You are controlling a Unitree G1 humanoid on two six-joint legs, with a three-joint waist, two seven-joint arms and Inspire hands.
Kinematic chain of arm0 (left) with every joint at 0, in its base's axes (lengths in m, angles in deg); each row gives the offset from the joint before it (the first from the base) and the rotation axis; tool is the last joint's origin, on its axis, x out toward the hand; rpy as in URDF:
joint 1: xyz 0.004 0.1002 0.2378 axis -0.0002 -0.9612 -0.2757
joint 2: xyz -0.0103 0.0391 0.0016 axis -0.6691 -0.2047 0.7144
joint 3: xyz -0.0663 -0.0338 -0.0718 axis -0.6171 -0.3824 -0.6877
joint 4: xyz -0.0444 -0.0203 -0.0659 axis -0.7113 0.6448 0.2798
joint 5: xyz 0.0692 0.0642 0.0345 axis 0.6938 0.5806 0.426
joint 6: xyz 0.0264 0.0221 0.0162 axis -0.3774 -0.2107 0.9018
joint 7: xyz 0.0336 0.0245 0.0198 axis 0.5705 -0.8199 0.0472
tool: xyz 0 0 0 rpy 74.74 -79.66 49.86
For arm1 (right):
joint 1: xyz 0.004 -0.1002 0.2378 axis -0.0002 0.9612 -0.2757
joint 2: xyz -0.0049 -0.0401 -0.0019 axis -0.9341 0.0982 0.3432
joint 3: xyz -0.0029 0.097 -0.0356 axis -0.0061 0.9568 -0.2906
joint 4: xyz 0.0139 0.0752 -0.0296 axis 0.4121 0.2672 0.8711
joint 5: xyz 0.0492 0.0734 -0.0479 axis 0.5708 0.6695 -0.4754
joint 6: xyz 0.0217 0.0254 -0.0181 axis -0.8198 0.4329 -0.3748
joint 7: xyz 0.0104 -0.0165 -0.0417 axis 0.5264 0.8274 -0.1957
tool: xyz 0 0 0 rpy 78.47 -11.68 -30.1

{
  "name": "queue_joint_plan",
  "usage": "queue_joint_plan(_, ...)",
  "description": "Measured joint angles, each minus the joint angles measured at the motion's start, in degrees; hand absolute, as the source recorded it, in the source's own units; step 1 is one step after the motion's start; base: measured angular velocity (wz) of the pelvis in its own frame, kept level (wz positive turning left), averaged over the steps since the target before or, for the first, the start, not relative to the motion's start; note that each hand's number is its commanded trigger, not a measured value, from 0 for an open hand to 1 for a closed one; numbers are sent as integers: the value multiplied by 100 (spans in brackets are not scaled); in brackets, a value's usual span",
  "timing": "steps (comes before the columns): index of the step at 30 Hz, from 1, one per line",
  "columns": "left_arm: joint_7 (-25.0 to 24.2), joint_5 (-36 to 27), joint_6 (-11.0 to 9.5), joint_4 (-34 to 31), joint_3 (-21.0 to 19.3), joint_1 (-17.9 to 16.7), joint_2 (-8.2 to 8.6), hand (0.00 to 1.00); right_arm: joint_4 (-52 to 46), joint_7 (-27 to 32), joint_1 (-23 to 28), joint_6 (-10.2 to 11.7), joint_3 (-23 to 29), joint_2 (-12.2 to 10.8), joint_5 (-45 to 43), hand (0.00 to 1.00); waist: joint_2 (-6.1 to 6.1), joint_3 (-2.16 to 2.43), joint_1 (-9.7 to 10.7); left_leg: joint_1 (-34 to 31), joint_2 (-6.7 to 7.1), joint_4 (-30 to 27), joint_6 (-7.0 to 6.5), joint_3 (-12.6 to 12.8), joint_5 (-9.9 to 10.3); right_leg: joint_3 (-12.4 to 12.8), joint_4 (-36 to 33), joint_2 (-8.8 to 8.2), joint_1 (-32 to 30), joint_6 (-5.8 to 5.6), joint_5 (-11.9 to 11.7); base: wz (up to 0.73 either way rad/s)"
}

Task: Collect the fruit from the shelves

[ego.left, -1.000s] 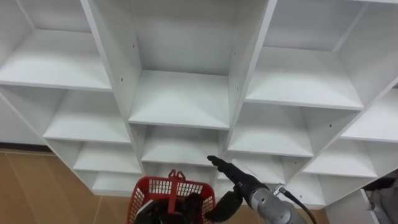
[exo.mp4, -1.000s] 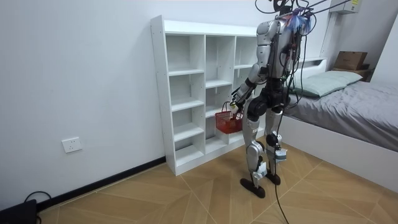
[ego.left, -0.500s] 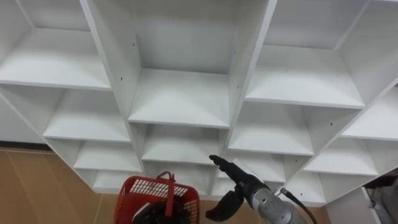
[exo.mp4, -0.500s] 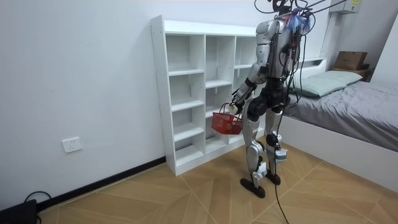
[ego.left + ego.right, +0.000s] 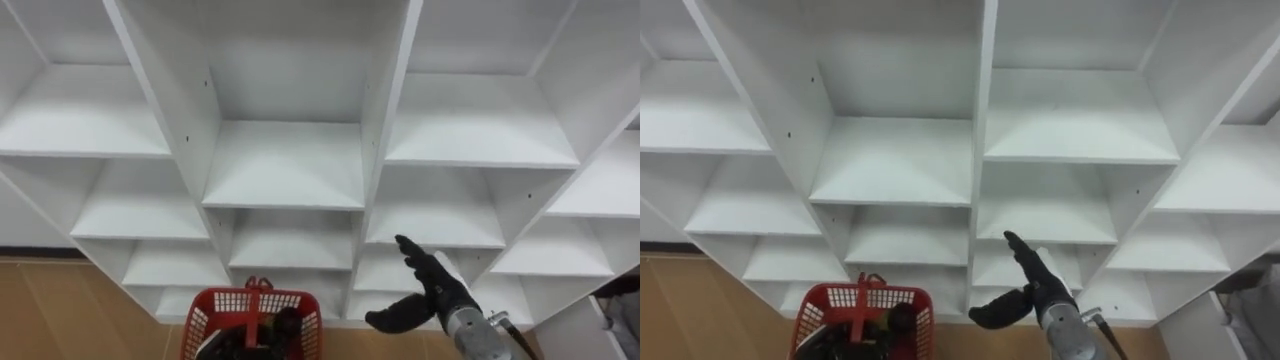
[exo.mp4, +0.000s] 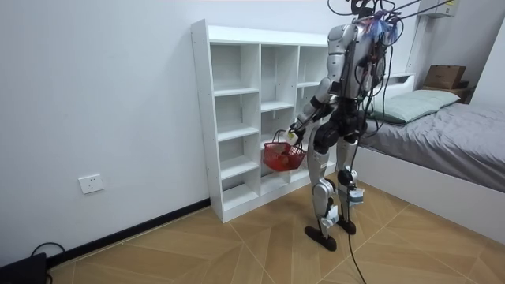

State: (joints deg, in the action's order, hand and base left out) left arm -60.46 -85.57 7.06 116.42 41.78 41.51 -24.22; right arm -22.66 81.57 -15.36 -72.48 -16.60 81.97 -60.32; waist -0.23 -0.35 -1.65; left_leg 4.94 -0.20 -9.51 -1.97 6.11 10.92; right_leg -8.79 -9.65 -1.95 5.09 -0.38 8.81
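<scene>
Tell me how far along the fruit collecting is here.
Done: nothing certain; the shelves look bare, what the basket holds is unclear. In hand: basket hanging from the left hand, open right hand held out toward the lower shelves. Left: finding and collecting fruit.

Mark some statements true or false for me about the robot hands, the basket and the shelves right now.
1. The left robot hand carries the red basket by its handle. True.
2. The right robot hand is a closed fist. False: its fingers are straight, held out toward the white shelves.
3. The basket rests on the floor. False: it hangs above the wood floor.
4. Fruit fills the middle compartments. False: no fruit is visible there.
5. A bed stands behind the robot. True.
</scene>
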Motion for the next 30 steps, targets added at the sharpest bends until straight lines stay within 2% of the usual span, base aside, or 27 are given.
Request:
queue_joint_plan(3, 89, -3, -89, 181, -214, -53, -12, 100, 236, 138, 49, 99, 150, 17, 138, 0, 0, -2, 16, 45, 3, -7, 1, 2, -1, 9, 1, -2, 52, 2, 2, -1)
queue_joint_plan(5, 123, 0, -137, 298, -218, -60, -54, 100, 388, 230, 49, 120, 212, 51, 345, 0, -15, -6, 11, 68, 10, -8, 0, 8, 1, 10, 8, -10, 80, -4, 18, 0)
queue_joint_plan(7, 198, 1, -163, 404, -230, -82, -152, 100, 649, 325, 42, 243, 358, 69, 767, 0, -38, 3, 20, 83, 13, -20, 0, -2, 0, 11, 16, -7, 103, -10, 24, 0)
queue_joint_plan(11, 315, -17, -195, 453, -402, -256, -247, 100, 757, 483, 204, 321, 580, 96, 1208, 0, -26, 4, 71, 161, 16, -4, -1, -1, 2, 5, 92, -4, 202, -11, 23, 3)
queue_joint_plan(13, 360, -19, -271, 735, -425, -266, -291, 100, 1243, 549, 163, 482, 622, 129, 1566, 0, -16, 6, 124, 179, 12, 1, 5, 6, 8, -12, 103, -2, 233, -11, 24, 0)
queue_joint_plan(18, 439, 15, -348, 925, -454, -491, -289, 100, 2131, 532, 243, 511, 1030, 136, 2198, 0, 62, -24, 148, 264, 13, 88, 6, 8, 11, 54, 108, 8, 271, -15, 32, -3)
queue_joint_plan(22, 510, 25, -432, 947, -652, -688, -289, 100, 2922, 526, 254, 618, 1176, 137, 2416, 0, 74, -16, 245, 283, 16, 90, 13, 20, 20, 71, 100, 8, 285, -13, 81, -1)
queue_joint_plan(26, 533, 35, -489, 1055, -766, -709, -289, 100, 3374, 492, 268, 628, 1191, 132, 2613, 0, 86, -10, 242, 289, 10, 87, 20, 38, 25, 79, 101, 15, 253, -11, 82, 0)
queue_joint_plan(30, 539, 36, -563, 1256, -874, -703, -287, 100, 3842, 367, 266, 648, 1201, 133, 2610, 0, 125, 15, 237, 283, 5, 90, 26, 46, 31, 82, 97, 20, 234, -7, 84, 0)
